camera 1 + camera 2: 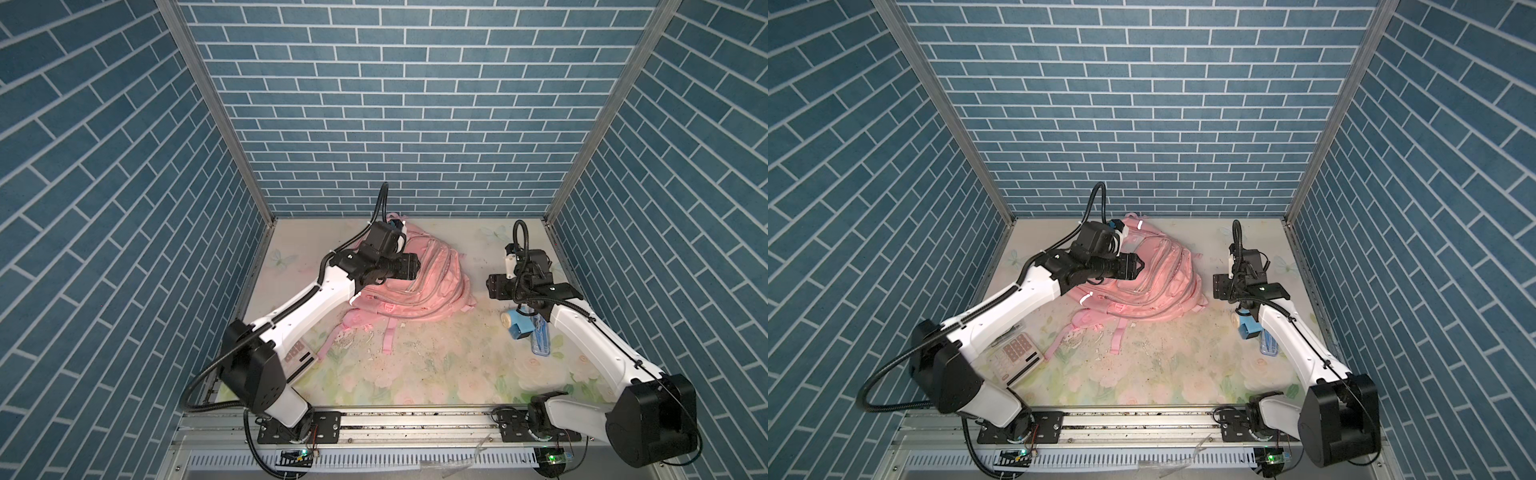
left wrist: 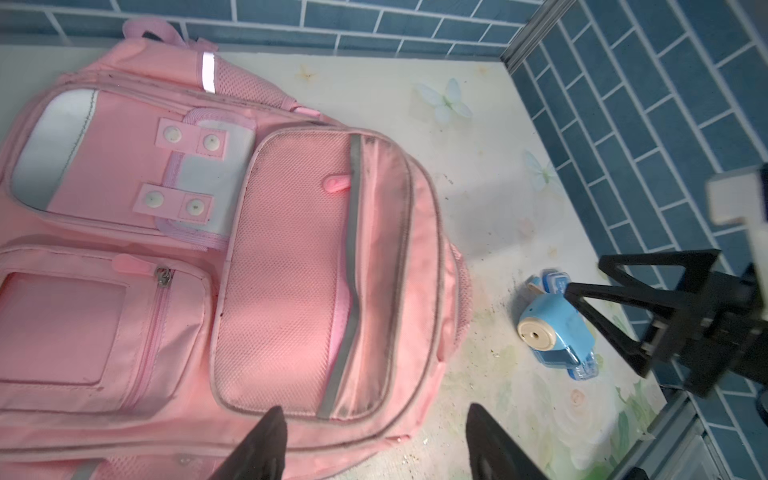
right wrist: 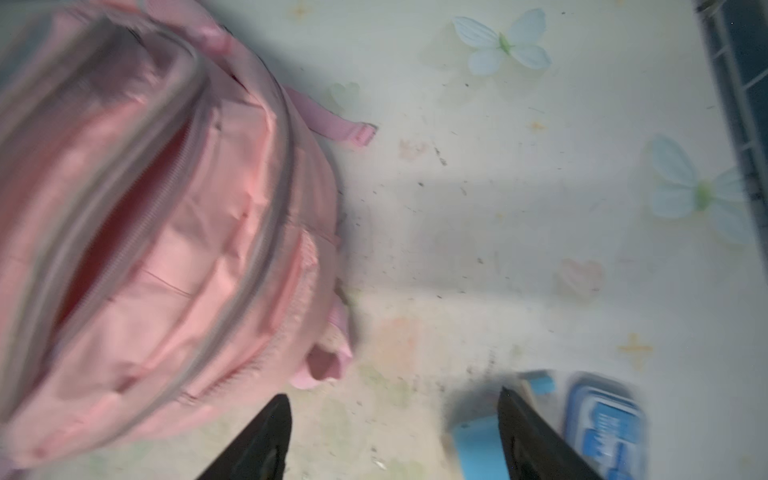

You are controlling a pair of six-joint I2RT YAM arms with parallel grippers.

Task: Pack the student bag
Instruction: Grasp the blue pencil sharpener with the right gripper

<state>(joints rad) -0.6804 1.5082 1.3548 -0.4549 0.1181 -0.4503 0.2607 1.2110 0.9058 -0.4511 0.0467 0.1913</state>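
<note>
Tabletop (image 1: 415, 374) is a floral mat, scuffed and speckled with debris around the middle. The student bag (image 1: 419, 286) sits in the back half, roughly centred and slightly toward the left edge. It lies front-up with its top handle toward the back edge and pink straps (image 1: 386, 336) trailing toward the front edge. The left wrist view shows the bag (image 2: 291, 270) face clearly: mesh pocket with a grey strip, a clear window pocket, silver-white panels and snap tabs. The right wrist view of the bag (image 3: 166, 249) is blurred, but one zip line looks parted with a dark red gap inside. The left arm reaches in from the front-left corner and the left gripper (image 1: 1139, 266) is over the bag's left part. Its fingers (image 2: 266, 444) are spread wide with nothing between them; can't tell whether they touch the fabric. The right gripper (image 1: 492, 286) is off the bag's right side, apart from it and above bare mat. Its jaws are also spread wide and hold nothing, as the gripper (image 2: 584, 276) shows in the left wrist view. A calculator (image 1: 1017, 353) lies near the left edge toward the front, partly under the left arm. A blue pencil sharpener (image 1: 517, 324) with a cream round face sits near the right edge, below the right wrist. A clear blue case (image 1: 541, 338) lies just beside it on the side toward the right edge.
</note>
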